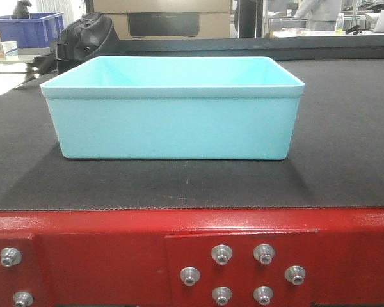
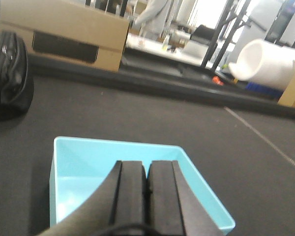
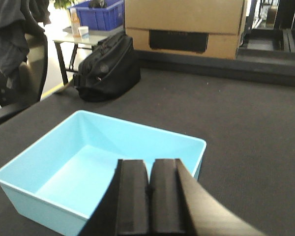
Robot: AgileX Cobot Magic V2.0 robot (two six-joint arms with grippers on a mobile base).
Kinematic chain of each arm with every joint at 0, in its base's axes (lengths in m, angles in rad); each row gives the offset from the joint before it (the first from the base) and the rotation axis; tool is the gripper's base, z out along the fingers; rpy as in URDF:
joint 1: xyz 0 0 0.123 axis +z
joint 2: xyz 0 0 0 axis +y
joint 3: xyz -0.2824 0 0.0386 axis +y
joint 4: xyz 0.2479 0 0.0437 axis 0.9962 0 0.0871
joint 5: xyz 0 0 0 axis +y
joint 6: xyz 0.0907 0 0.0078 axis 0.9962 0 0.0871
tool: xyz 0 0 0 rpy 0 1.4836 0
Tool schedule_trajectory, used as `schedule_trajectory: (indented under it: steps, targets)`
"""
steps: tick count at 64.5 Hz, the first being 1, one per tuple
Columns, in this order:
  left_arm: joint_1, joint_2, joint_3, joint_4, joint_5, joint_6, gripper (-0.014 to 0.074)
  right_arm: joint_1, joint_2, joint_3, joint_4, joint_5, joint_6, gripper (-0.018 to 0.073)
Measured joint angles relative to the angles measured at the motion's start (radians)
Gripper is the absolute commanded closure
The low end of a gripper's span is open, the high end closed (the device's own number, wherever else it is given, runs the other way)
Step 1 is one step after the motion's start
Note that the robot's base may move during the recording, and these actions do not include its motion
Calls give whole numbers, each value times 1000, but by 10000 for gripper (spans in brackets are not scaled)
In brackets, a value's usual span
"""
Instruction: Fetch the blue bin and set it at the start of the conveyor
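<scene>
The blue bin [image 1: 173,121], a pale aqua tub with nothing inside, stands upright on the dark belt of the conveyor start [image 1: 179,185], just behind its red bolted frame [image 1: 83,256]. Neither gripper shows in the front view. In the left wrist view my left gripper [image 2: 147,164] hangs on the near side of the blue bin [image 2: 83,167], shut with its pads pressed together and nothing between them. In the right wrist view my right gripper [image 3: 149,162] is likewise shut and empty on the near side of the blue bin [image 3: 83,162]. Each gripper hides part of the bin's near wall.
A black bag [image 3: 108,66] lies on the belt behind the bin to the left. A large cardboard box [image 3: 184,24] stands at the belt's far edge. A navy crate [image 1: 29,29] sits on a side table. A white roll [image 2: 265,61] lies far right.
</scene>
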Motion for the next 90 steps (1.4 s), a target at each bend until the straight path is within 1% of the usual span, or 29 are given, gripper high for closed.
schedule_trajectory:
  steps: [15,55,59,64,68,71,74,78,83,90]
  targets:
    - [0,-64,0,0,-4,1,707,0,-45,0,0,0,0,724]
    - [0,-66,2,0,-22,1,707,-2,-50,0,0,-9,0,724]
    - [0,-66,2,0,-22,1,707,-9,-64,7,-2,-17,-40,724]
    - [0,-66,2,0,-22,1,707,-43,-97,45,48,-68,-173,724]
    - [0,-66,2,0,-22,1,707,-94,-133,103,122,-142,-311,724]
    - [0,-66,2,0,-22,1,707,-135,-162,153,161,-181,-367,724]
    - [0,-66,2,0,-22,1,707,-172,-187,204,187,-201,-396,724]
    - [0,-66,2,0,-22,1,707,-235,-230,279,198,-214,-412,724]
    - [0,-66,2,0,-22,1,707,-313,-300,369,204,-216,-406,724]
    - [0,-66,2,0,-22,1,707,-400,-415,489,209,-216,-390,724]
